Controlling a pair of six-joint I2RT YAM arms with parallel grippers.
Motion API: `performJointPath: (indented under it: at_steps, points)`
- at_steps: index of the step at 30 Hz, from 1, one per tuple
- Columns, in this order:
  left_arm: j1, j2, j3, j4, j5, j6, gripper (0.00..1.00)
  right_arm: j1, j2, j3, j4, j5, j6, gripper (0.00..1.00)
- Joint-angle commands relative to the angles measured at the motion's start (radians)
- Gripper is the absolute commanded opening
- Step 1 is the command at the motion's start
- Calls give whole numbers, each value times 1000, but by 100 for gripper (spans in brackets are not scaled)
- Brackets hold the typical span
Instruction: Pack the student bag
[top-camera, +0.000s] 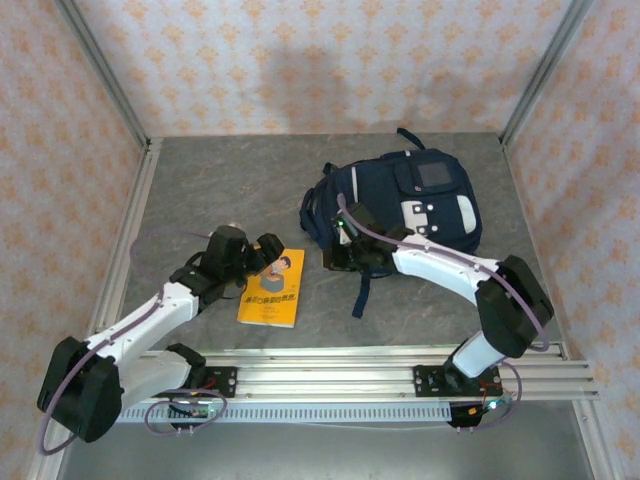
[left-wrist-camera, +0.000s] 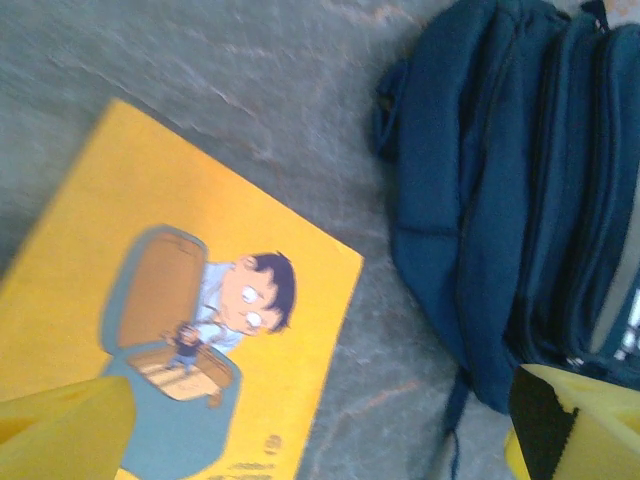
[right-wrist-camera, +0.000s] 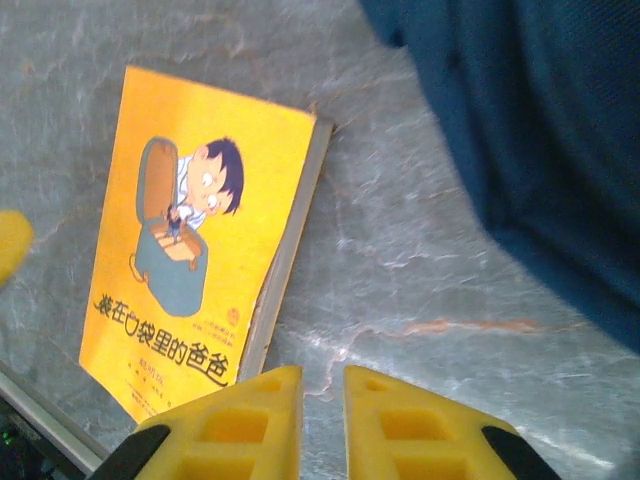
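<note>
Down front-left, left fingers (left-wrist-camera: 60, 425) spread wide over yellow book (top-camera: 272, 288), guessing lined up to grab it. Right fingers (right-wrist-camera: 250, 420) nearly pressed together, nothing pinched, beside student bag (top-camera: 420, 200) near-left edge, maybe going for zip. Bag lies flat, far-right on surface (top-camera: 200, 190).

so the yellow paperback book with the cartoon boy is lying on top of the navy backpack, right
No. The yellow paperback book with the cartoon boy lies flat on the grey table, beside the navy-blue fabric backpack and apart from it; the top external view shows it.
</note>
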Motion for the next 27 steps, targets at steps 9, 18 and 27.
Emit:
performJointPath:
  at_steps: [9,18,27]
  points:
    - [73,40,-98,-94,-118,96,97,72,41,-176,376,24,265,37]
    - [69,114,-191,117,143,68,97,78,108,-229,516,2,376,40]
    - [-1,21,-220,137,221,25,97,79,133,-218,465,10,342,42]
